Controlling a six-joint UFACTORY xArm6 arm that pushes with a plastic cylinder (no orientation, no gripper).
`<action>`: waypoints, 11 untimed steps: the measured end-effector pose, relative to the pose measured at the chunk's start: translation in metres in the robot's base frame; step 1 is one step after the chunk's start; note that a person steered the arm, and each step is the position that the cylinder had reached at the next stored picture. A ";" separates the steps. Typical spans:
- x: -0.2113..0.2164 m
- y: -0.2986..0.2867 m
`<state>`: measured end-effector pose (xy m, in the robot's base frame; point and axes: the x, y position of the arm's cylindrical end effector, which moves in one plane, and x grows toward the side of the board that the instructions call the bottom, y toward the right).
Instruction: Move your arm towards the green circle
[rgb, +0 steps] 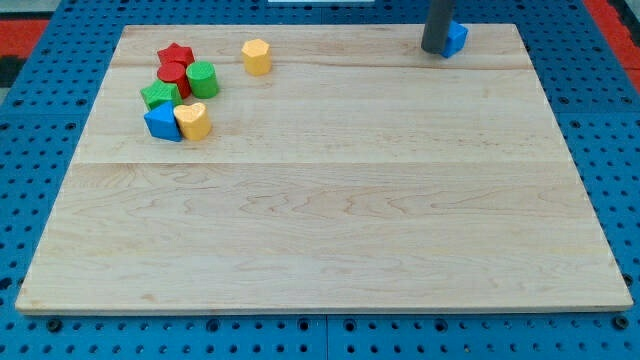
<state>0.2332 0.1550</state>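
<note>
One dark rod, fingerless so nothing is grasped, rests my tip (435, 50) against a blue block (456, 38) at the desk's (330, 220) top right, well apart from the green circle (202, 79) clustered top left.

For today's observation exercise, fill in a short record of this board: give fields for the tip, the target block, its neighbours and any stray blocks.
tip: my tip at the view's top right, against a blue block
target: green circle, in the top-left cluster
neighbours: red star, red cylinder, green star, blue block, yellow heart
stray: yellow block, right of the cluster
board: wooden board
</note>
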 end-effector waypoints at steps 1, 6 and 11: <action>-0.013 0.012; 0.077 -0.111; 0.049 -0.265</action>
